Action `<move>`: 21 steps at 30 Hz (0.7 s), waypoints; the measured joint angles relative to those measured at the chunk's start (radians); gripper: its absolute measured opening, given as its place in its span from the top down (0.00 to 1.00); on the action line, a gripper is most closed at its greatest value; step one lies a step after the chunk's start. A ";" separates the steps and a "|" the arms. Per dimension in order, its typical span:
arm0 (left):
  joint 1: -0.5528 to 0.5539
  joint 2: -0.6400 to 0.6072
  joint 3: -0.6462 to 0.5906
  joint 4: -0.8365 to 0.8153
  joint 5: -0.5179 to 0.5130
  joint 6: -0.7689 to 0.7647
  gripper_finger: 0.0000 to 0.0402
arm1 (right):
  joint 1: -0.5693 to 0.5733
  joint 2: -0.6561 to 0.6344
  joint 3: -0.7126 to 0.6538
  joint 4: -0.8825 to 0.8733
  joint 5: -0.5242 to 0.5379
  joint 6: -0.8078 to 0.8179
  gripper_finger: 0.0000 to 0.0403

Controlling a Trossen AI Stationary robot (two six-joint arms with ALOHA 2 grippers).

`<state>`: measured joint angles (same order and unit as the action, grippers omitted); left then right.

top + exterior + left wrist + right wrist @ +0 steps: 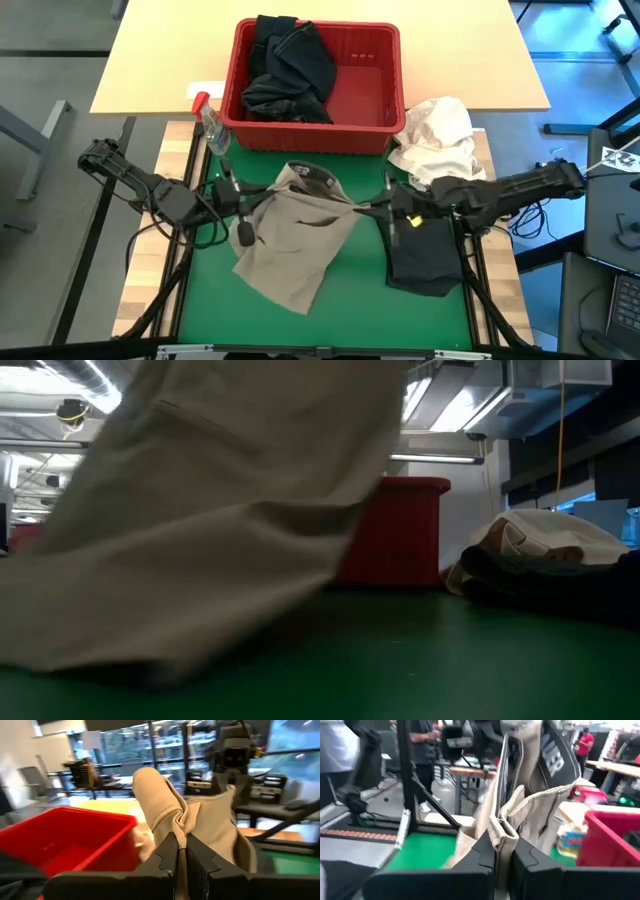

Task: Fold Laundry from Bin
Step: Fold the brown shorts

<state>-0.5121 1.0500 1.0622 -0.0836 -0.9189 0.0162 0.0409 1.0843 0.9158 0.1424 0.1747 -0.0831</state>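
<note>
A khaki-beige garment (300, 235) hangs spread between my two grippers over the green mat (350, 300). My left gripper (248, 199) is shut on its left upper edge and my right gripper (376, 208) on its right upper edge. In the low view the khaki garment (200, 550) fills the left side, its lower end on the mat. The red bin (385, 60) stands at the far side of the mat, with dark laundry (290, 70) piled in its left half. A folded black garment (425, 255) lies on the mat's right side. My left gripper pinches a bunched upper edge of the khaki garment (181, 831) between its two fingers (170, 862), coming level from the table's left. Several layers are gathered there. The cloth hangs below the fingers. My right gripper pinches a folded edge of the khaki garment (503, 837) between its two fingers (481, 855), coming level from the table's right. Several layers show in the hold. The garment hangs below, its lower end (290, 285) on the mat.
A white cloth bundle (438, 135) lies right of the bin, partly over my right arm's side of the mat. A small clear spray bottle with a red top (210, 122) stands at the bin's left near corner. People move in the room beyond the table.
</note>
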 joint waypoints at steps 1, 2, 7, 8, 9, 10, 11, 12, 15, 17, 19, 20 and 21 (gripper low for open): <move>0.000 0.001 0.000 0.016 0.026 -0.001 0.97 | 0.020 -0.003 0.019 -0.014 0.010 -0.005 0.96; 0.000 0.001 0.000 0.040 0.059 0.005 0.97 | 0.037 -0.003 0.041 -0.038 0.019 -0.015 0.97; 0.018 0.009 0.001 0.172 0.215 0.077 0.97 | 0.088 0.032 0.186 -0.160 0.069 -0.078 0.97; 0.027 0.012 0.001 0.175 0.240 0.090 0.97 | 0.095 0.043 0.216 -0.186 0.082 -0.082 0.97; 0.035 0.016 0.001 0.175 0.259 0.095 0.97 | 0.100 0.052 0.247 -0.210 0.087 -0.086 0.96; 0.042 0.018 0.001 0.170 0.274 0.098 0.97 | 0.106 0.061 0.277 -0.236 0.088 -0.095 0.96; 0.048 0.019 0.001 0.165 0.281 0.099 0.98 | 0.113 0.068 0.303 -0.261 0.094 -0.103 0.97; 0.051 0.021 0.001 0.166 0.283 0.098 0.98 | 0.120 0.074 0.328 -0.280 0.101 -0.105 0.98; 0.048 0.020 0.001 0.192 0.282 0.100 0.99 | 0.125 0.092 0.390 -0.336 0.105 -0.106 0.98; 0.032 0.010 0.001 0.216 0.283 0.100 0.99 | 0.125 0.101 0.428 -0.374 0.104 -0.099 0.97; 0.016 0.002 0.016 0.225 0.284 0.099 0.99 | 0.125 0.112 0.465 -0.413 0.099 -0.076 0.97; 0.007 0.002 0.025 0.232 0.286 0.098 0.99 | 0.124 0.114 0.481 -0.427 0.092 -0.067 0.97; -0.005 0.002 0.031 0.233 0.286 0.094 0.99 | 0.124 0.119 0.494 -0.436 0.081 -0.055 0.97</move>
<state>-0.5166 1.0515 1.0929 0.1490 -0.6333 0.1099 0.1654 1.2034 1.4095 -0.2940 0.2560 -0.1378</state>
